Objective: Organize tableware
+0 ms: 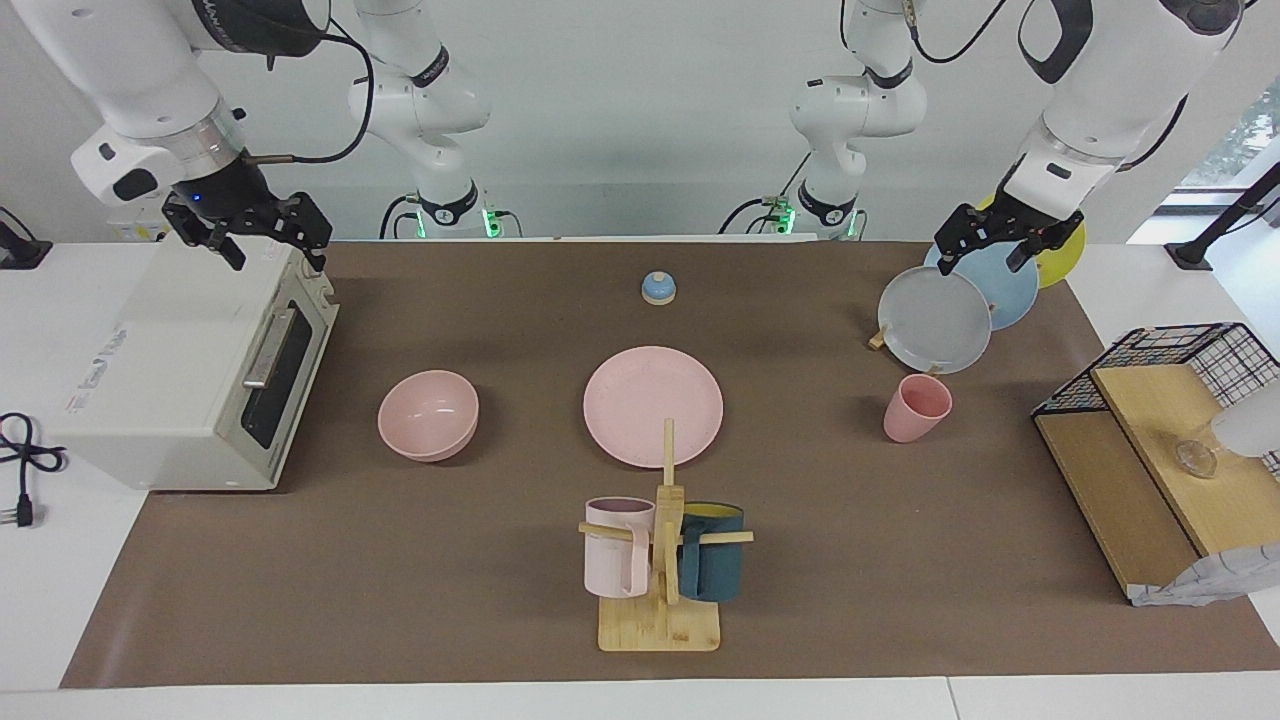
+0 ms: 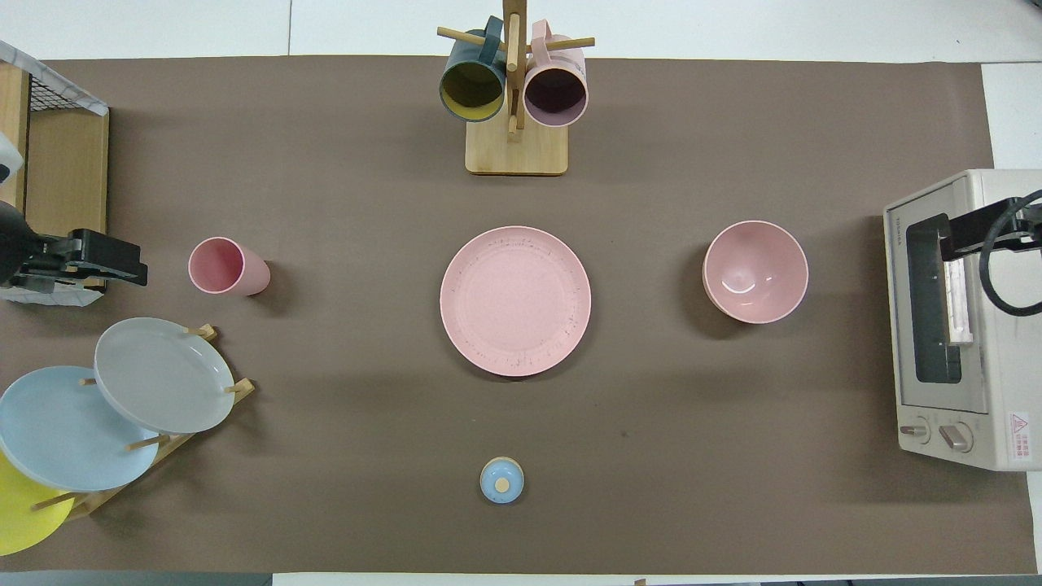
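Centrally on the brown mat (image 1: pixel 480 600) lies the pink plate (image 1: pixel 652 405), flat and bare. Toward the right arm's end of the table the pink bowl (image 1: pixel 428 414) stands upright, well apart from the plate and in front of the toaster oven (image 1: pixel 190 370). Toward the left arm's end stands the pink cup (image 1: pixel 915 408), upright, near the plate rack (image 1: pixel 960 300), which holds grey, blue and yellow plates on edge. Nearer to the robots than the pink plate sits a small blue bell (image 1: pixel 658 288). Farther from them than the plate stands a wooden mug tree (image 1: pixel 662 560) with a pale pink mug (image 1: pixel 616 545) and a teal mug (image 1: pixel 712 550) hung on its pegs, the tree's post well clear of the plate's rim.

Both arms wait, raised. The right gripper (image 1: pixel 262 235) hangs over the oven's top, its fingers apart and holding nothing. The left gripper (image 1: pixel 990 245) hangs beside the rack's plates, fingers likewise apart and empty. A wire-and-wood shelf (image 1: pixel 1150 450) stands at the left arm's end.
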### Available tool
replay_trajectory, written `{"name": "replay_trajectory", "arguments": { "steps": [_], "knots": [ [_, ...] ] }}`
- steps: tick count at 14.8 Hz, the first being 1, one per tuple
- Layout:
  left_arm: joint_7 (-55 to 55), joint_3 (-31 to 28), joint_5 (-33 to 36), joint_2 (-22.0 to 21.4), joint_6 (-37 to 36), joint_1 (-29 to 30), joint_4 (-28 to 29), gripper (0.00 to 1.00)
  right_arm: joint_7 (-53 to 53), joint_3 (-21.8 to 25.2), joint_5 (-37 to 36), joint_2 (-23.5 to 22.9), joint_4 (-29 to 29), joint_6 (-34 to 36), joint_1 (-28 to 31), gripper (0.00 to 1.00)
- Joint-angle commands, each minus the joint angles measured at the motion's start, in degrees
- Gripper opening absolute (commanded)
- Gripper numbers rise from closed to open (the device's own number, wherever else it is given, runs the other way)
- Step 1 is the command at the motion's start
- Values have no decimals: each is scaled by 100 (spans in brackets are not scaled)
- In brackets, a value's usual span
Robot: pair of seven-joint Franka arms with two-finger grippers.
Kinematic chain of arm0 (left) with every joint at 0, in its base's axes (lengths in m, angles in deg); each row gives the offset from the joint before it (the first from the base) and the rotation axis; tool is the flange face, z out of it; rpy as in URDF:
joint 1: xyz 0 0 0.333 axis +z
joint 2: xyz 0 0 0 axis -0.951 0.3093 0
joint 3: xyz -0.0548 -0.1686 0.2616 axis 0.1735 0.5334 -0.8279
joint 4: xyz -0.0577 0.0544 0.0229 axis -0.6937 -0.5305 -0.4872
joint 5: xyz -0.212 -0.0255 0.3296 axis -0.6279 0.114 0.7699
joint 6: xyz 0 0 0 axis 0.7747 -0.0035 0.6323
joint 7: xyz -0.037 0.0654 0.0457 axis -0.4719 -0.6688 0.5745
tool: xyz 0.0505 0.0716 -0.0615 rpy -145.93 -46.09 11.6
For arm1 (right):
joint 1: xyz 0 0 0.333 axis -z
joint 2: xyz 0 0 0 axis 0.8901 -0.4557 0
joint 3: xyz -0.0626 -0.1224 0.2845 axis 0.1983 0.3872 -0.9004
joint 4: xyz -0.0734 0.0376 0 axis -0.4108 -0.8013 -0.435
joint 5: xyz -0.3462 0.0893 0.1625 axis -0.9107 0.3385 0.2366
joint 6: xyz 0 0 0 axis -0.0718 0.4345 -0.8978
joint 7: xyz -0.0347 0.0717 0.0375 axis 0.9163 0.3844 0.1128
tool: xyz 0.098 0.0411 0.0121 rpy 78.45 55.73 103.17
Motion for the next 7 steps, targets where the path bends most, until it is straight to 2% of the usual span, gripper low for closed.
{"name": "replay_trajectory", "arguments": {
  "steps": [1,7],
  "knots": [
    [39,22,88,-73,-82,37,-8,100,-194,-45,-106,-49,-103,84,38,100],
    [39,22,88,-64,-82,28,-8,100,-160,-1,-9,39,-15,92,38,100]
  ]
}}
